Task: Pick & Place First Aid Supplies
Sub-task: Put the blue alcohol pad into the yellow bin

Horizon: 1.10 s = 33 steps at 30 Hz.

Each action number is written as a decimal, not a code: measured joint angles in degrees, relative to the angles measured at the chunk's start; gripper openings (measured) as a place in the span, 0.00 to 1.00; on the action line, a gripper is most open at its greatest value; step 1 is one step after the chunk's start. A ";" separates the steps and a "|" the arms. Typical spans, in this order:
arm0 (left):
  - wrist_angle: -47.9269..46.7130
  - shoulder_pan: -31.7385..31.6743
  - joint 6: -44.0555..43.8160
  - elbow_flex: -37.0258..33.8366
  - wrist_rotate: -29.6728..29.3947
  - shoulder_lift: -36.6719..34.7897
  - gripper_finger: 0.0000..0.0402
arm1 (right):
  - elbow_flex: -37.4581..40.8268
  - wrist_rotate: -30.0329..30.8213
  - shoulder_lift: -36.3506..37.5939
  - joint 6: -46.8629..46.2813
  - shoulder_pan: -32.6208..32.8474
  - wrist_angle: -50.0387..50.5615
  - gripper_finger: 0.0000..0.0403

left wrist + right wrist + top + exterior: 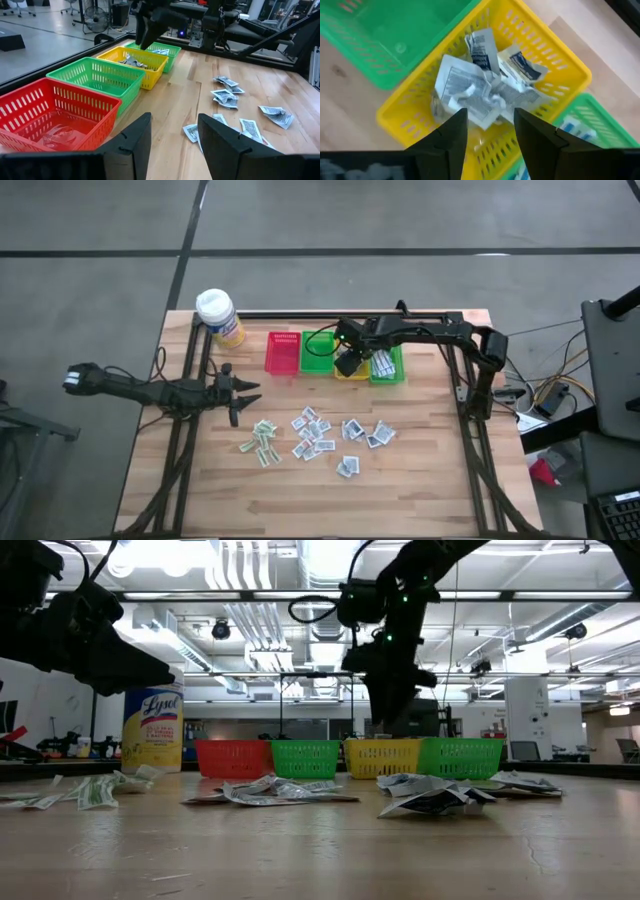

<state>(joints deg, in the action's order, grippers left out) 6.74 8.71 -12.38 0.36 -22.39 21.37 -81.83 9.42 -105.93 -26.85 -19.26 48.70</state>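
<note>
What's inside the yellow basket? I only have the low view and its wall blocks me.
Observer: The right wrist view shows several crumpled white packets piled in the yellow basket.
Operator: Is the right gripper carrying one?
Observer: No. The right gripper is open above that pile, with nothing between its fingers.
Operator: And the left?
Observer: The high view shows the left gripper open at the table's left side, short of the loose packets.

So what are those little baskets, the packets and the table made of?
The baskets, like the yellow basket, look like moulded plastic: glossy, with slotted lattice walls. The packets seem to be paper or thin foil-lined paper: white, printed, creased and crumpled. The table looks like wood, pale glued strips with visible grain, probably butcher block with a smooth matte finish.
</note>
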 joint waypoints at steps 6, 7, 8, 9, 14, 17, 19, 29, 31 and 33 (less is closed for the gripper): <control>-0.02 0.00 0.20 -0.02 0.00 0.00 0.39 | -3.33 -5.33 1.27 -0.18 2.01 4.37 0.38; -0.01 0.00 0.20 -0.01 0.00 0.00 0.39 | -3.49 -6.21 1.58 -0.20 2.65 4.58 0.37; -0.01 0.00 0.20 -0.02 0.00 0.00 0.39 | -3.71 -6.83 1.94 -0.42 3.36 4.80 0.37; 0.00 0.00 0.20 -0.01 0.00 0.02 0.39 | -3.91 -7.27 2.25 -0.85 4.14 5.15 0.36; 0.08 0.00 0.20 -0.01 0.00 0.00 0.39 | -4.04 -8.36 3.32 -2.83 9.21 7.85 0.34; 0.09 0.00 0.20 -0.01 0.00 0.00 0.39 | -4.04 -8.45 3.65 -4.17 12.93 9.70 0.33; 0.09 0.00 0.20 0.00 0.00 0.01 0.39 | -4.04 -8.46 3.65 -5.22 15.49 10.97 0.32; 0.07 0.00 0.20 0.00 0.00 0.00 0.39 | -3.82 -8.49 3.65 -6.34 28.22 10.78 0.33; 0.07 0.00 0.20 -0.02 0.00 0.00 0.39 | -3.82 -8.47 3.65 -6.17 30.56 10.27 0.33; 0.07 0.00 0.20 -0.02 0.00 0.00 0.39 | -3.82 -8.45 3.65 -5.78 32.65 9.31 0.32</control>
<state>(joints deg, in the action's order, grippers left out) 6.81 8.71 -12.19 0.34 -22.39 21.37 -85.65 0.97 -102.28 -32.62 13.40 58.01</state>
